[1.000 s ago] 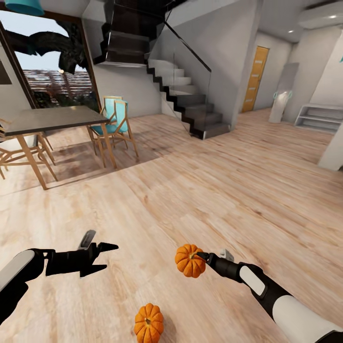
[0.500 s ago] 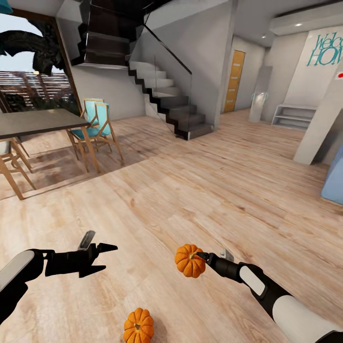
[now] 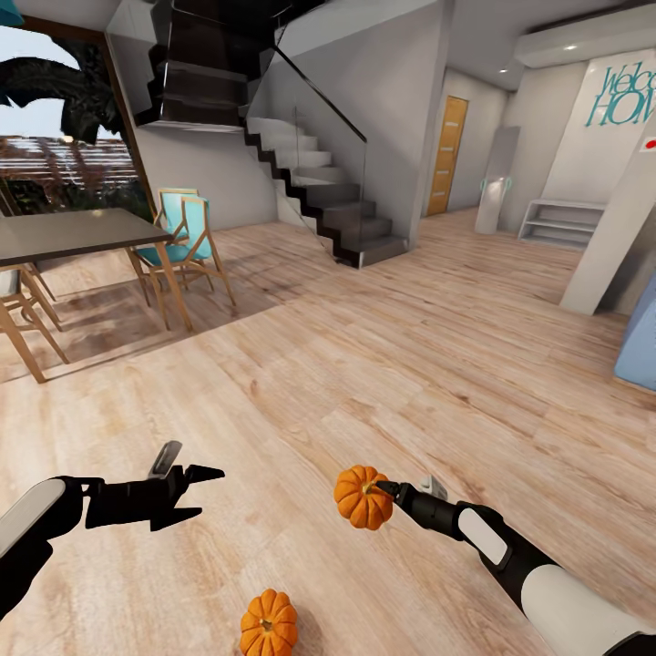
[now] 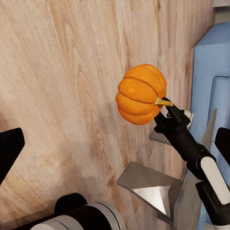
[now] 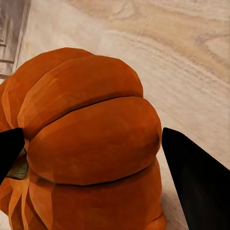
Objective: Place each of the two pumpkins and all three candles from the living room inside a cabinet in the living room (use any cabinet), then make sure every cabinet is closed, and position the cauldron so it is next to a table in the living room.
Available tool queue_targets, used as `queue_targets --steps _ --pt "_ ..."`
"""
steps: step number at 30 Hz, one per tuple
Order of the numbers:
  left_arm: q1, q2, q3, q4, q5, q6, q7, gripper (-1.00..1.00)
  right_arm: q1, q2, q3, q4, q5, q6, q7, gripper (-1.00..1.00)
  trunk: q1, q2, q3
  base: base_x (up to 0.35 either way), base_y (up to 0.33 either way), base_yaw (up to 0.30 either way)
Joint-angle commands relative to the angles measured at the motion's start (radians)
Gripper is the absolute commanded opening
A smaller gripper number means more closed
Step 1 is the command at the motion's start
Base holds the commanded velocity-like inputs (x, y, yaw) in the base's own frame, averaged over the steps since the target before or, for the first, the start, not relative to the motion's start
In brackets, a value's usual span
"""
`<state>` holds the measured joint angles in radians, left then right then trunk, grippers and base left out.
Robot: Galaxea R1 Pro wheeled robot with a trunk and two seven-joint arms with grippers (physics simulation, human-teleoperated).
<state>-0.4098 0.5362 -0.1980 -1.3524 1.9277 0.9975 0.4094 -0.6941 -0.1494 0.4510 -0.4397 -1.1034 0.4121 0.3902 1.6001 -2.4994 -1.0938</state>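
Note:
My right gripper (image 3: pixel 379 492) is shut on an orange pumpkin (image 3: pixel 362 498), held by its top a little above the wooden floor. Up close, the pumpkin (image 5: pixel 91 143) sits between the two dark fingers (image 5: pixel 191 177). The same pumpkin (image 4: pixel 141 94) hangs on the right gripper (image 4: pixel 165 108) in the left wrist view. A second pumpkin (image 3: pixel 268 623) lies on the floor near my base, between the arms. My left gripper (image 3: pixel 199 487) hovers open at the left with nothing in it. The candles, the cauldron and the cabinet are out of view.
A dark-topped table (image 3: pixel 73 232) with wooden and teal chairs (image 3: pixel 187 232) stands at the far left. A staircase (image 3: pixel 328 196) rises at the back. Pale grey open shelving (image 3: pixel 556 223) is at the far right, and a blue object (image 3: pixel 640 346) at the right edge.
The view has swung to the right since one second ago, so the room shifted left in the picture. Both arms keep their pose and the right gripper still holds the pumpkin.

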Motion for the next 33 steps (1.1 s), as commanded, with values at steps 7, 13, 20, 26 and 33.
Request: queue_targets --steps 7,13,20,26,33 --pt "-0.001 0.001 0.000 0.002 0.009 -0.003 0.009 1.00 -0.001 -0.001 0.004 0.000 -0.011 0.003 0.004 -1.00 0.001 -0.001 -0.009 0.000 0.001 -0.005" --pt "0.000 -0.005 -0.002 0.018 -0.031 -0.005 0.010 1.00 -0.001 -0.006 0.003 -0.001 -0.013 0.015 0.005 -1.00 0.003 -0.002 -0.032 0.000 0.000 0.000" --pt "-0.001 -0.049 0.003 0.109 -0.171 -0.012 0.003 1.00 -0.001 -0.048 0.004 0.001 -0.013 0.023 0.087 -1.00 0.007 -0.004 -0.059 0.000 0.000 0.000" --pt "0.000 -0.087 -0.008 0.232 -0.342 -0.077 -0.077 1.00 -0.001 -0.060 0.005 0.000 -0.014 0.038 0.107 -1.00 0.009 -0.005 -0.082 0.000 0.000 0.000" --pt "0.000 -0.173 -0.016 0.432 -0.765 -0.233 -0.463 1.00 -0.001 -0.059 0.003 -0.002 -0.015 0.043 0.118 -1.00 0.012 -0.007 -0.109 0.000 0.000 0.000"
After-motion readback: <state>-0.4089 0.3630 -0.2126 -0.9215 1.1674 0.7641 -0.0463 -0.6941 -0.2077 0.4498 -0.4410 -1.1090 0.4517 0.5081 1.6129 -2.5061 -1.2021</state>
